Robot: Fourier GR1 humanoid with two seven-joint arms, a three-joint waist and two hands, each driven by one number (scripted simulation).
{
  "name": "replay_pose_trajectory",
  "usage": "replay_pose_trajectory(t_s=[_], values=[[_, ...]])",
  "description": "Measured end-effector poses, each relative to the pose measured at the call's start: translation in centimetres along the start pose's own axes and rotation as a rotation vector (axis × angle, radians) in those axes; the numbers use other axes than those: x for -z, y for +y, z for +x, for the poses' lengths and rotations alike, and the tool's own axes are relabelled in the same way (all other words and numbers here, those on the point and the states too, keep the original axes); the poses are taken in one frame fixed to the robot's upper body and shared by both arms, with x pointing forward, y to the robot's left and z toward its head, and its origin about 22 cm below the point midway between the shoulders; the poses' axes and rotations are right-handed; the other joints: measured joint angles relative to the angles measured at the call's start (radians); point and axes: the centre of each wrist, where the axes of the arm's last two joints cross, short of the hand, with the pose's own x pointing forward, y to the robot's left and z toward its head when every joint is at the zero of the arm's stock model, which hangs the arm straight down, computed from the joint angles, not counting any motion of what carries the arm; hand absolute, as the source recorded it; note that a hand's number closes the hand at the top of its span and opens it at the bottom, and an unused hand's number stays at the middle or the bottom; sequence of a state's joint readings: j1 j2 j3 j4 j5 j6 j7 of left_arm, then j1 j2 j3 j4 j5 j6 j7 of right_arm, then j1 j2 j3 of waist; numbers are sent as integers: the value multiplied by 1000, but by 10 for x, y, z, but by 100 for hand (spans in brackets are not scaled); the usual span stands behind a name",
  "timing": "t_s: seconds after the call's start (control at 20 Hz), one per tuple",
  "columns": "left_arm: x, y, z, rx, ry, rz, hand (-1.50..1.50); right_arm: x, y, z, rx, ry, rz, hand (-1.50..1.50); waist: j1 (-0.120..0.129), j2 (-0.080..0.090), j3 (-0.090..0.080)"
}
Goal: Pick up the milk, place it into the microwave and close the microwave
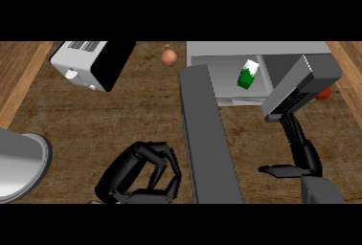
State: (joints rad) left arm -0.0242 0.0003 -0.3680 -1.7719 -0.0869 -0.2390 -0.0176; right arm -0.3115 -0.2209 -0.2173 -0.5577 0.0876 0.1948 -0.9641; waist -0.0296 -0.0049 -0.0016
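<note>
Sitting inside the microwave (233, 52) at the far right, the milk (247, 74) is a small green-and-white carton, tilted, as I see it. My right robot hand (297, 143) reaches with straight fingers to the microwave's side. My left robot hand (141, 174) hangs curled, holding nothing, over the near table (84, 124). An onion (168, 56) lies far back.

Left hand (138, 174) low, fingers curled, holding nothing; right hand (300, 153) extended upward, fingers straight
</note>
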Motion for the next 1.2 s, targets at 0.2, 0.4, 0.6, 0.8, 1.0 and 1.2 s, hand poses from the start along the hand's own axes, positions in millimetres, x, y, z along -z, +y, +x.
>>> replay_pose_trajectory(t_s=[0.2,0.4,0.6,0.8,1.0,1.2], values=[[26,-13,-19,40,48,-65,150,-21,-19,8,-18,-9,-3,-150,-8,1,0],[35,-36,-48,75,92,-93,150,-36,-34,22,-45,-36,13,-150,-12,1,-1],[43,-52,-77,117,104,-95,150,-36,-41,39,-45,-78,52,-150,-23,4,-1],[46,-61,-98,154,69,-50,150,-31,-47,56,-9,-116,79,-150,-38,9,-2],[55,-64,-107,145,46,-8,150,-21,-48,77,36,-162,114,-150,-60,12,-3],[61,-67,-112,138,59,15,150,-17,-46,95,68,-190,155,-150,-85,16,-4]])
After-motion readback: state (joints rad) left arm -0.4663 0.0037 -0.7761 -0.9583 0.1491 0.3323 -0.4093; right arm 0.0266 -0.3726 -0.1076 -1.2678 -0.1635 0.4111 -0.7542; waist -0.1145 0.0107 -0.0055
